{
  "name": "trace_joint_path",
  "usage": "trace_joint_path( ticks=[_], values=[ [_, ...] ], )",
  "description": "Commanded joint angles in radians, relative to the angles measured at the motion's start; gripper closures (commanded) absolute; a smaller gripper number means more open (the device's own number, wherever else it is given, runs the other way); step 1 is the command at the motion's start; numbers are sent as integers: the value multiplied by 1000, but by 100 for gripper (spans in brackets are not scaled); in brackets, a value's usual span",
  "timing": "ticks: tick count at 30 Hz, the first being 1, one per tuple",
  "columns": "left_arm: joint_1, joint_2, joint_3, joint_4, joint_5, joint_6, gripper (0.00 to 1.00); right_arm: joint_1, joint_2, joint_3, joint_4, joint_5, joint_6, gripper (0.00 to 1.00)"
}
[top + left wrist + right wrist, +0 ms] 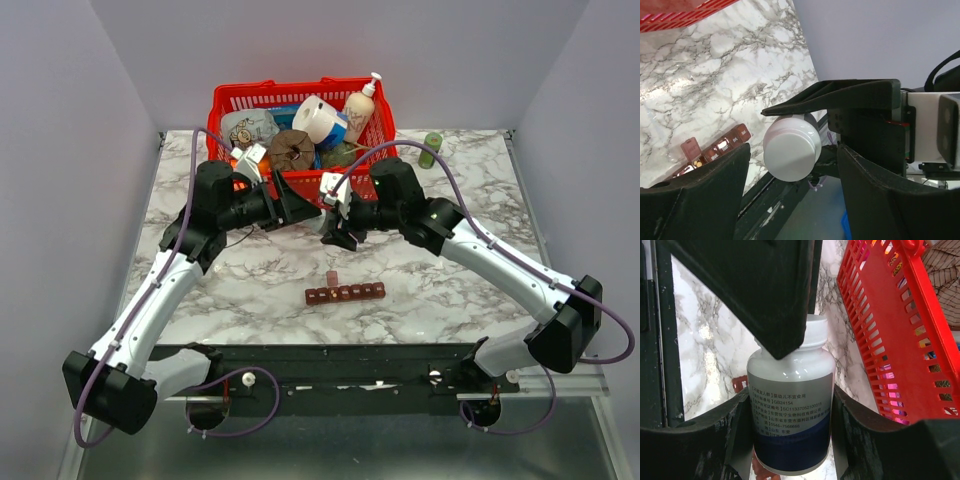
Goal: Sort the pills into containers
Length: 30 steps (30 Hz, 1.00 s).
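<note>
Red basket (222, 118) on the far part of the marble table (250, 290). Just in front of the basket, right gripper (790, 410) grasps a labelled bottle (790, 390) by the body. Left gripper (793, 150) straddles its white cap (791, 165) (pressing or not, can't tell). Containers (345, 293): dark red-brown strip of small square compartments in a row, one lid (331, 277) standing open. It lies flat, farther out from the basket than both grippers, touching neither.

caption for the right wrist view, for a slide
Right gripper holds a white-capped bottle beside the red basket, a finger of the left gripper across its cap.
</note>
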Motion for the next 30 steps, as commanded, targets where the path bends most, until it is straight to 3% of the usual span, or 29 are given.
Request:
trace_joint_path(
  ticks=[1, 5, 8, 12, 15, 21, 26, 30],
  values=[
    [-19, 19, 11, -59, -44, 27, 22, 9, 4, 16, 14, 17, -14, 93],
    [-31, 26, 13, -61, -44, 29, 27, 14, 7, 13, 15, 14, -17, 93],
    [-32, 28, 19, -55, -32, 27, 38, 15, 9, 10, 15, 10, -17, 93],
    [-32, 22, 8, -29, 5, 46, 61, 15, 1, 4, 14, -20, -10, 93],
    [-32, 13, -19, 26, 78, 57, 69, 12, -4, -2, 15, -78, 22, 93],
    [-28, -18, -110, 241, 311, 92, 70, -5, 7, 18, 6, -236, 93, 94],
    [-23, -30, -174, 398, 512, 216, 68, -16, 24, 31, -5, -380, 158, 94],
    [-22, -52, -171, 383, 601, 390, 65, -19, 39, 35, -5, -541, 220, 94]
  ],
)
